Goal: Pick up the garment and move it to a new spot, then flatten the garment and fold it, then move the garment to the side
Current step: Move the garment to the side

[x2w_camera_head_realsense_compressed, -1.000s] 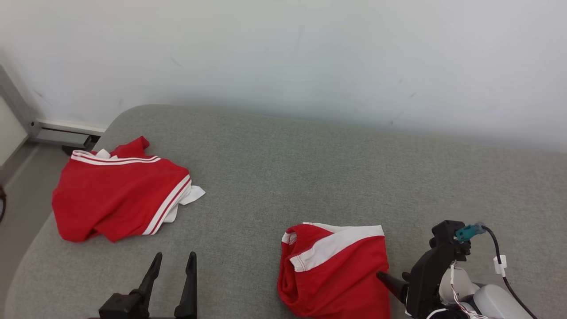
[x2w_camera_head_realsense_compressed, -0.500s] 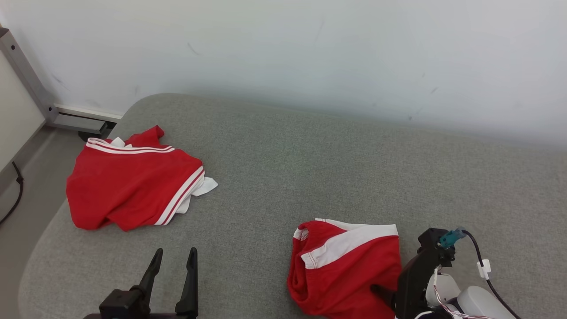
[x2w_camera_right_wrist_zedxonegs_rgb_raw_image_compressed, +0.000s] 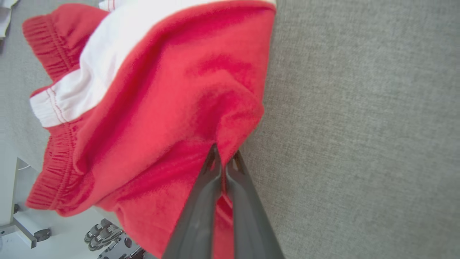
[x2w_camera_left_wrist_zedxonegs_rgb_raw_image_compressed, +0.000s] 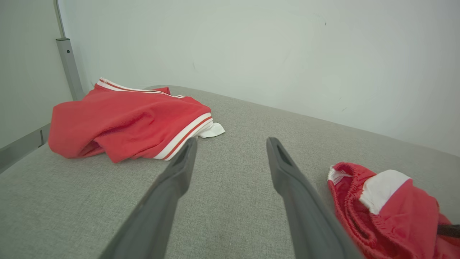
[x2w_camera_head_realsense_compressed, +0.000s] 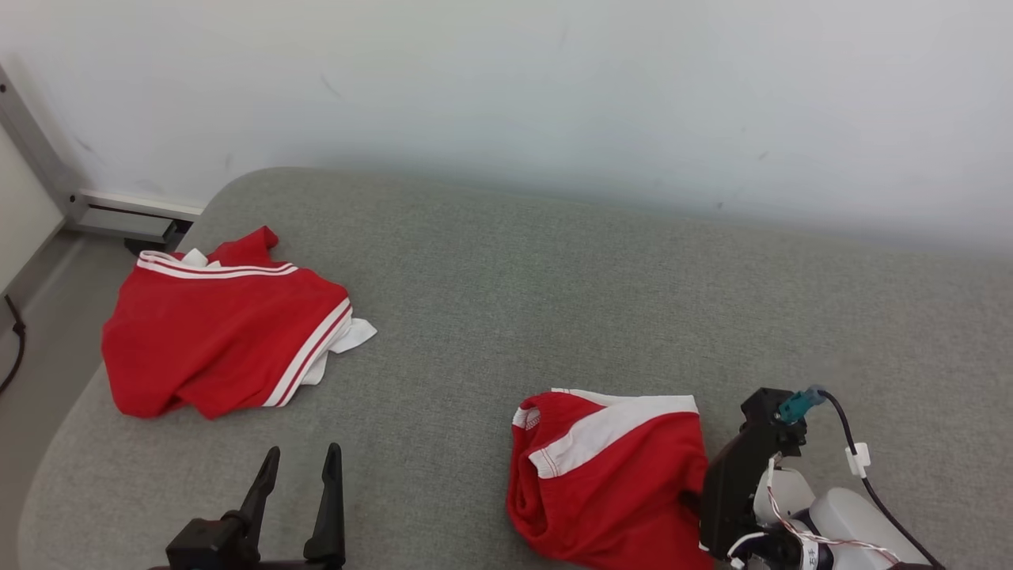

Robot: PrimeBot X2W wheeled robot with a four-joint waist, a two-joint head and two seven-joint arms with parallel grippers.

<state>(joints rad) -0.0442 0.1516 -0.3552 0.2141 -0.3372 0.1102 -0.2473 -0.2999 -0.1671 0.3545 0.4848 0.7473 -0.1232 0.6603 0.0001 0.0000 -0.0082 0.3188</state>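
Note:
The garment (x2w_camera_head_realsense_compressed: 609, 475) is a crumpled pair of red shorts with a white band, lying at the near right of the grey cushion (x2w_camera_head_realsense_compressed: 554, 301). My right gripper (x2w_camera_head_realsense_compressed: 690, 500) reaches in from the right, its fingertips buried in the fabric. In the right wrist view the garment (x2w_camera_right_wrist_zedxonegs_rgb_raw_image_compressed: 161, 108) has a fold of its right edge pinched between the fingers, and the right gripper (x2w_camera_right_wrist_zedxonegs_rgb_raw_image_compressed: 224, 155) is shut on it. My left gripper (x2w_camera_head_realsense_compressed: 303, 453) stands open over bare cushion at the near left. In the left wrist view the left gripper (x2w_camera_left_wrist_zedxonegs_rgb_raw_image_compressed: 231, 142) holds nothing, and the garment (x2w_camera_left_wrist_zedxonegs_rgb_raw_image_compressed: 395, 205) lies to its right.
A second red garment with white stripes (x2w_camera_head_realsense_compressed: 214, 340) (x2w_camera_left_wrist_zedxonegs_rgb_raw_image_compressed: 125, 122) lies at the cushion's far left, near its rounded edge. Past that edge are floor (x2w_camera_head_realsense_compressed: 32, 332) and a metal frame (x2w_camera_head_realsense_compressed: 39, 174). A pale wall (x2w_camera_head_realsense_compressed: 554, 95) runs behind the cushion.
My right gripper has closed on the garment's right edge, bunching the fabric there. The head camera has shifted a little. The left gripper has stayed open in place.

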